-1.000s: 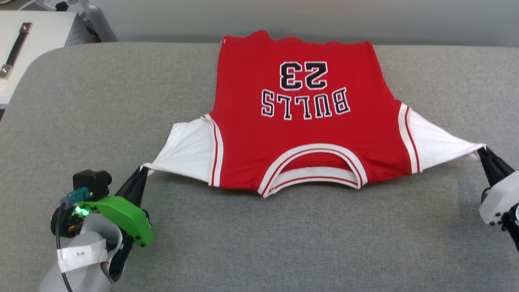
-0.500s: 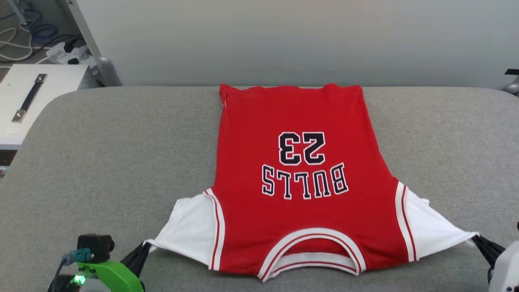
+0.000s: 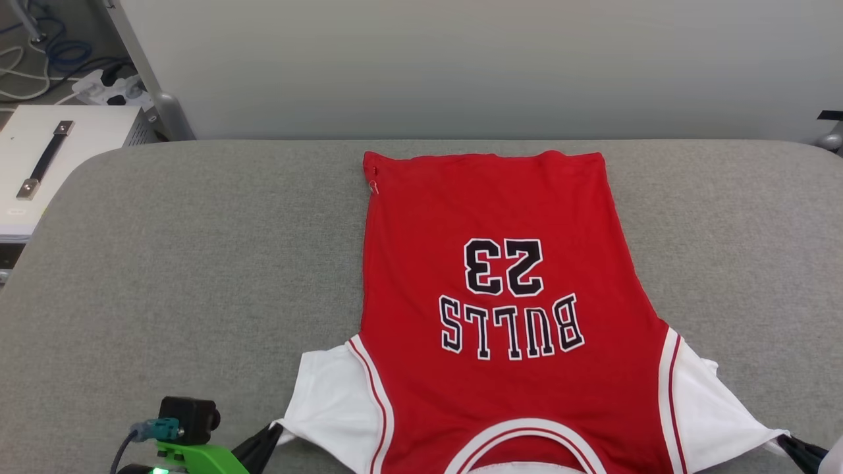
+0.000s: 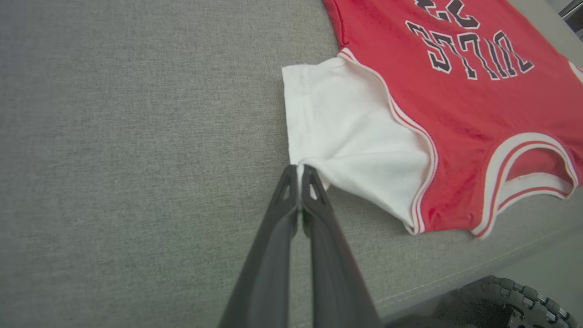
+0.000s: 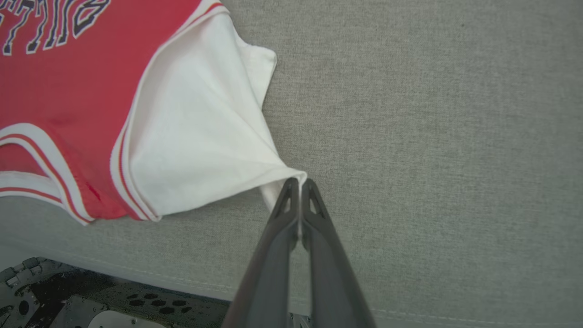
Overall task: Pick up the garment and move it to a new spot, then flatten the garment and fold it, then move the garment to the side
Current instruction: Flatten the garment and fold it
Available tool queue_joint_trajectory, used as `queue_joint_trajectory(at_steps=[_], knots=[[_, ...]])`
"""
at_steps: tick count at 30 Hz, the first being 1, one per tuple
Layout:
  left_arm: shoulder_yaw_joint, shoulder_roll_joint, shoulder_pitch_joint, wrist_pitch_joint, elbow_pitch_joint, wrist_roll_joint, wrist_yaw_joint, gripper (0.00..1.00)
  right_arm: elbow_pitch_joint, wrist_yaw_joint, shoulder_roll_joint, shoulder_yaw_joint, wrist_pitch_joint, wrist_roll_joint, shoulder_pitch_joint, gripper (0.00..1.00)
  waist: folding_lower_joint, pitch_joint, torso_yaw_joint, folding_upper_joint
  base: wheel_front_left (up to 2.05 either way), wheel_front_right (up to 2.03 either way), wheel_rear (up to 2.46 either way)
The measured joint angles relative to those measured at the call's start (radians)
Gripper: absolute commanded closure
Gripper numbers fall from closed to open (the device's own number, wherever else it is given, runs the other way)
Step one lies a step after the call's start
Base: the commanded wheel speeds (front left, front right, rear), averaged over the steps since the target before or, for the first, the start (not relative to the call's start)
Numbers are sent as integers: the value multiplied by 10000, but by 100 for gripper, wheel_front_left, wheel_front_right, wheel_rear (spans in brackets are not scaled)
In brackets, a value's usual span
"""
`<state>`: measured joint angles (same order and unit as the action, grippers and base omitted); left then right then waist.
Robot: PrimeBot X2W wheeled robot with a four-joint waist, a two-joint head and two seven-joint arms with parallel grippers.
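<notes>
The garment (image 3: 500,263) lies flat on the grey bench (image 3: 197,263), front up, hem toward the far edge. The left gripper (image 3: 271,429) and right gripper (image 3: 789,441) each pinch one white sleeve tip, jaws closed, sleeves drawn outward.

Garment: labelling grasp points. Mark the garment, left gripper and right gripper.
garment (image 3: 494,210), head view, red body.
left gripper (image 4: 299,171), left wrist view, fingertips on sleeve.
right gripper (image 5: 299,182), right wrist view, fingertips on sleeve.

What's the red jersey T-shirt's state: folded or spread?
Spread, unfolded: the red jersey T-shirt with white sleeves lies front-up on the grey fabric surface; the left gripper and right gripper pinch its sleeve tips outward.
</notes>
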<state>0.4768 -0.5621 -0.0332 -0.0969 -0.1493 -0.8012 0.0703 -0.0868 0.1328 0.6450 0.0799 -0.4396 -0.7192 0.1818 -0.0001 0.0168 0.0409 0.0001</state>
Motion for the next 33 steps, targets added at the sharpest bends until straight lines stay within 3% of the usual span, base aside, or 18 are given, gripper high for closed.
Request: queue_joint_trajectory(at_steps=[1,2,9,18,26,33], knots=[[35,-8,1,-146,136,-19,-13,100,132,-2,2,-13,-96,92,-2,25,0,43,8,0,0,0,0],[90,-36,2,-403,368,-52,-58,100,303,-2,-12,-94,-267,144,-12,0,0,119,23,0,0,0,0],[376,-451,37,-1983,2096,-128,-558,100,1444,-8,92,-617,-1860,-190,-588,0,0,710,175,0,0,0,0],[533,-1037,194,-3668,4332,-244,-1453,100,2374,-10,111,-1319,-4936,-489,-4053,0,1,2069,550,0,0,0,0],[752,-986,822,-3971,5248,163,-1549,100,1035,-10,-472,-1381,-7770,629,-8123,0,1,3530,1209,0,0,0,0],[976,-644,1246,-3873,5350,272,-1457,100,-627,-10,-692,-1333,-8594,2084,-10637,0,2,4621,2003,0,0,0,0]])
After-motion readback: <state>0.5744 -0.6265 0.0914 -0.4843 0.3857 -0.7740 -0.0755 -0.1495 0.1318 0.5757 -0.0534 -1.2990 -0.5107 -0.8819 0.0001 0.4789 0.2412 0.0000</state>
